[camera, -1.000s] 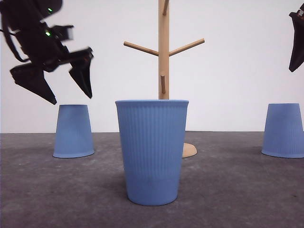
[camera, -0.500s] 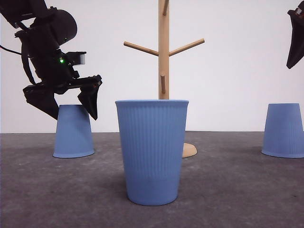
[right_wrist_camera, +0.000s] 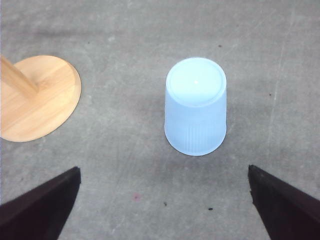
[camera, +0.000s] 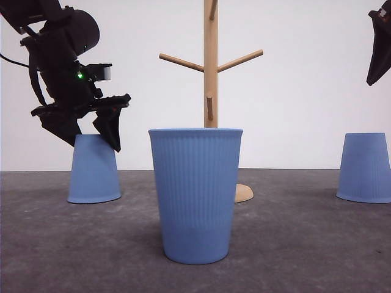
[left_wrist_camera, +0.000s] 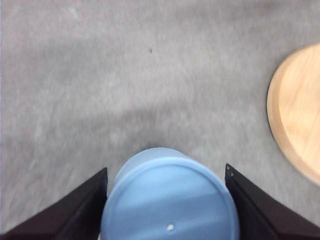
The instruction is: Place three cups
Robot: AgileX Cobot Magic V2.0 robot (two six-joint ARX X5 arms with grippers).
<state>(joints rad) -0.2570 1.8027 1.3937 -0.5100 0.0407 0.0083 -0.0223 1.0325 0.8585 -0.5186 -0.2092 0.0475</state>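
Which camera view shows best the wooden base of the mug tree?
The right wrist view: the round wooden base is seen almost whole from above, with the pole rising from it. The left wrist view cuts it at the picture's edge. In the front view the upright blue cup hides most of it.

cups point(camera: 195, 195): matt ribbed plastic | rack point(camera: 211, 73): smooth wood | table point(camera: 305, 244): rough grey
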